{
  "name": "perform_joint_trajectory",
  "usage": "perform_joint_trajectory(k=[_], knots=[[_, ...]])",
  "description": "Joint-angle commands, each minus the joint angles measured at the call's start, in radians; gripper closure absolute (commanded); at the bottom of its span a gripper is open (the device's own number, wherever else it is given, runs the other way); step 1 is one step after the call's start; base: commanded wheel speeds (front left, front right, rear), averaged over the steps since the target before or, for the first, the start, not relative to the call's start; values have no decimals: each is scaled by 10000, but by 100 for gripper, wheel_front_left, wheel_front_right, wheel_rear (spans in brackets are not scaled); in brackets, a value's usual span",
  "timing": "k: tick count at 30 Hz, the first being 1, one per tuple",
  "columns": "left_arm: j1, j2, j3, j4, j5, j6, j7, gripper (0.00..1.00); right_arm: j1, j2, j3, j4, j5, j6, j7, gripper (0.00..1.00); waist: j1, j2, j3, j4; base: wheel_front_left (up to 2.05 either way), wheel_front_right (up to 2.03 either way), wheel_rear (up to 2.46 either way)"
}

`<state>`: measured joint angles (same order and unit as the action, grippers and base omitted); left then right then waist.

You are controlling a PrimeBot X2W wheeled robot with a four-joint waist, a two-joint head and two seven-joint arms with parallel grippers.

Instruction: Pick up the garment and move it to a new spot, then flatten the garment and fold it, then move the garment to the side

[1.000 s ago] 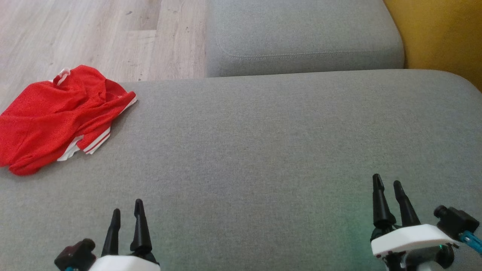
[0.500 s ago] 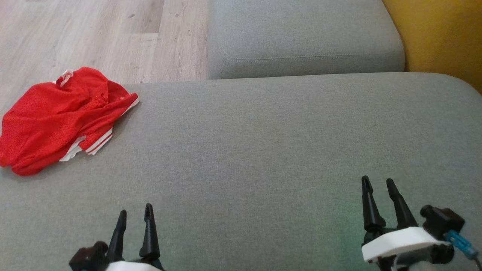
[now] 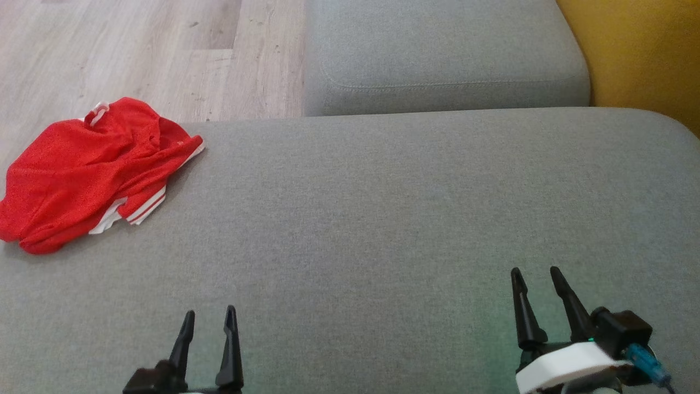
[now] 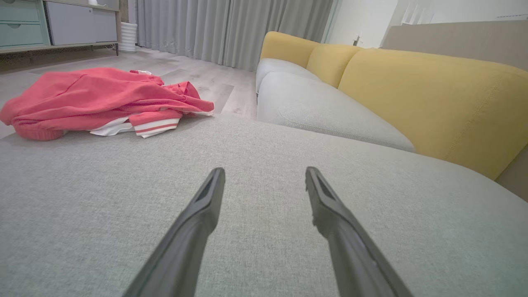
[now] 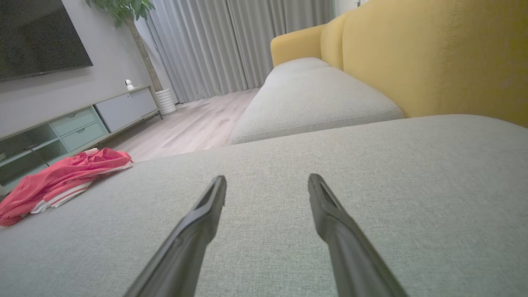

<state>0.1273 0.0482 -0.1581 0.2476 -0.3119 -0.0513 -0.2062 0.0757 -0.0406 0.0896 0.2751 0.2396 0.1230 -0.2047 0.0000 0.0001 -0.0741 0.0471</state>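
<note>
A crumpled red garment (image 3: 87, 172) with white stripes lies at the far left corner of the grey sofa cushion (image 3: 383, 219), partly over its edge. The left wrist view has the garment (image 4: 99, 99) at upper left, the right wrist view has the garment (image 5: 57, 179) at the left edge. My left gripper (image 3: 209, 316) stands open near the bottom of the head view, well short of the garment, with nothing between its fingers. Over the cushion's right part my right gripper (image 3: 536, 272) is open and empty too.
A second grey cushion (image 3: 443, 54) lies beyond the first one. The yellow sofa back (image 3: 640, 49) runs along the right. Wooden floor (image 3: 136, 49) shows past the cushion's far left edge. A low cabinet (image 5: 82, 119) and curtains (image 5: 231, 45) stand across the room.
Both grippers have drawn back toward the bottom of the head view, and the right one has slid slightly left. The picture has shifted a little. The garment lies as before.
</note>
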Motion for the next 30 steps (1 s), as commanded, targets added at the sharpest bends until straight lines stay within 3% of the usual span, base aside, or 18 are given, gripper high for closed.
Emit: perform_joint_trajectory(k=[1,14,30], knots=[[-238,54,222,-262,295,65,-179,0,-319,-88,275,-270,-332,69,-197,0,0,-1,-7,1,0,0,0],[-97,45,221,-80,1279,175,-555,0,-271,-96,437,-166,-1742,77,-571,0,0,-1,-91,49,0,0,0],[28,40,263,134,1075,181,-555,0,-133,-96,407,-105,-1714,77,-571,0,0,-1,-263,28,0,0,0]])
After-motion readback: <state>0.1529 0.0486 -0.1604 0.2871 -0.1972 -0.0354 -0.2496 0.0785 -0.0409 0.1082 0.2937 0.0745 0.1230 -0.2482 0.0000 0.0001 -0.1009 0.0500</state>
